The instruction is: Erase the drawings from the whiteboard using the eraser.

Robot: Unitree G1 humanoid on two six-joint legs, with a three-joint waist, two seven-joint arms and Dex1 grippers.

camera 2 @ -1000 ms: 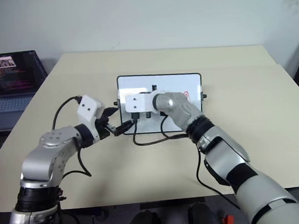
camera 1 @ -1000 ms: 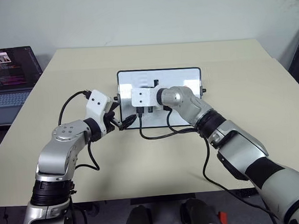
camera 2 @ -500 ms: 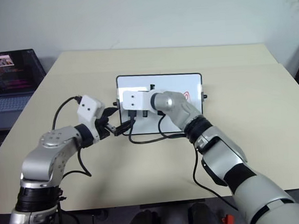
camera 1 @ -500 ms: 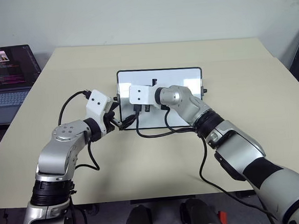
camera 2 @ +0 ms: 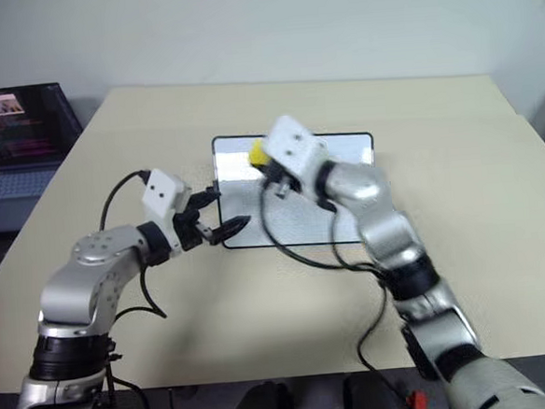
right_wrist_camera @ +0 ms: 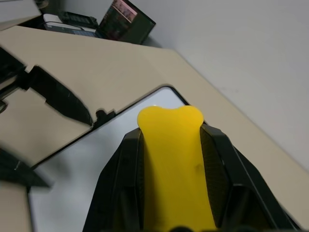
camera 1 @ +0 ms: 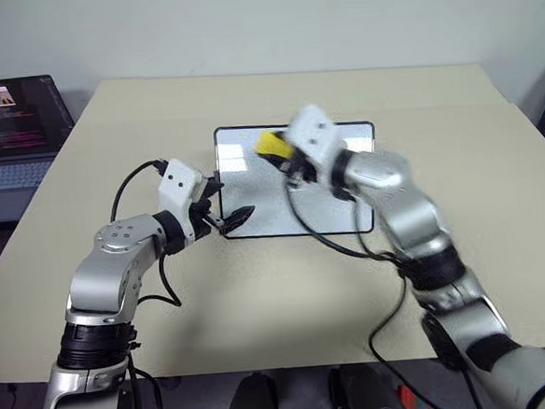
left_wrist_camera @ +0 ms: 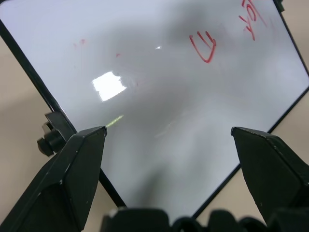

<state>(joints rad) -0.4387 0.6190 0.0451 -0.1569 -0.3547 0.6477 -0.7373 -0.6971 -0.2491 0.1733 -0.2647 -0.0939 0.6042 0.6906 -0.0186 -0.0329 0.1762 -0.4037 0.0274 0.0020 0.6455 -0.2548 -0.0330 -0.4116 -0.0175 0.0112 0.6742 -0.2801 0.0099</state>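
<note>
Lifted off the whiteboard (camera 1: pixel 263 200), right gripper (right_wrist_camera: pixel 171 126) clamps the eraser (right_wrist_camera: pixel 174 164); left wrist view shows red drawings (left_wrist_camera: pixel 203 47), left gripper (left_wrist_camera: pixel 169 133) wide.

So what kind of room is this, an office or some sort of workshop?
Probably an office or a lab workroom. A plain beige table stands against a bare pale wall, with an open laptop showing code-like text at the side and a small whiteboard lying flat in the middle.

We see our left gripper (left_wrist_camera: pixel 166 137) with fingers (left_wrist_camera: pixel 72 179) spread wide over the whiteboard (left_wrist_camera: pixel 159 92). Two red drawings (left_wrist_camera: pixel 203 47) sit near its far corner, faint red smudges elsewhere. A black knob (left_wrist_camera: pixel 48 140) sticks off the frame; tan table (left_wrist_camera: pixel 19 121) beyond.
</note>
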